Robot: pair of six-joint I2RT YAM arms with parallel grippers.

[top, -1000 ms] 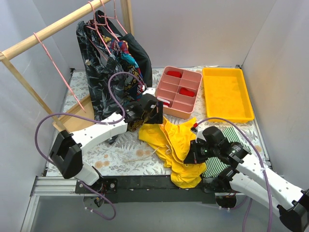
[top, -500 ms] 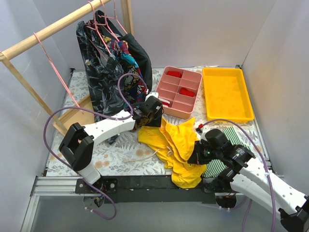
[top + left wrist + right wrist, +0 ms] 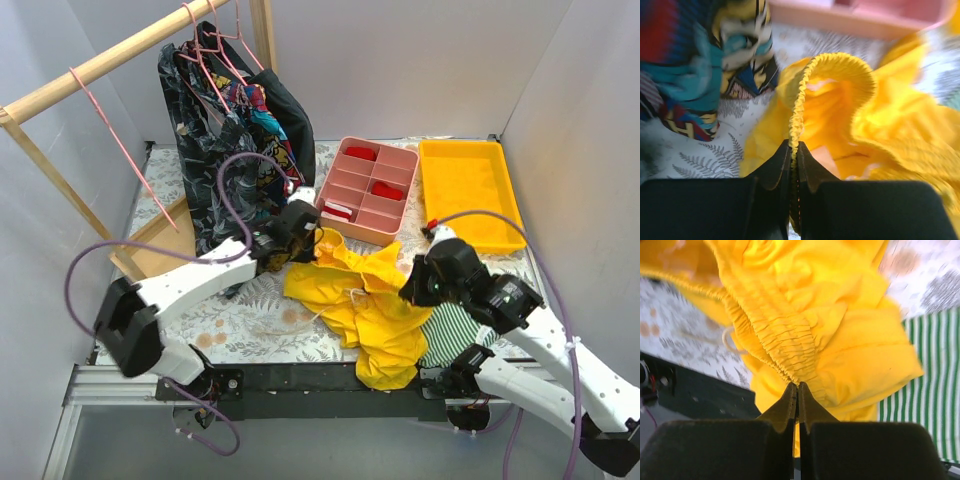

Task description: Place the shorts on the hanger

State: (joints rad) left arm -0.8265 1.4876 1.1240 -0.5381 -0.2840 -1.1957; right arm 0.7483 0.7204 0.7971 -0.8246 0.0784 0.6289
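Note:
The bright yellow shorts lie bunched on the fern-patterned table, stretched between both arms. My left gripper is shut on their gathered waistband at the upper left corner, the elastic pinched between the jaws. My right gripper is shut on the waistband at the right side, lifting it a little off the table. The bare pink hanger hangs from the wooden rail at the far left, apart from both grippers.
Dark patterned garments hang on pink hangers at the back, just behind the left gripper. A pink compartment box and a yellow tray stand at the back right. A green-and-white striped cloth lies under the shorts' right side.
My left gripper has closed onto the shorts' waistband. The right arm has risen and moved back, pulling its side of the shorts up and spreading the fabric.

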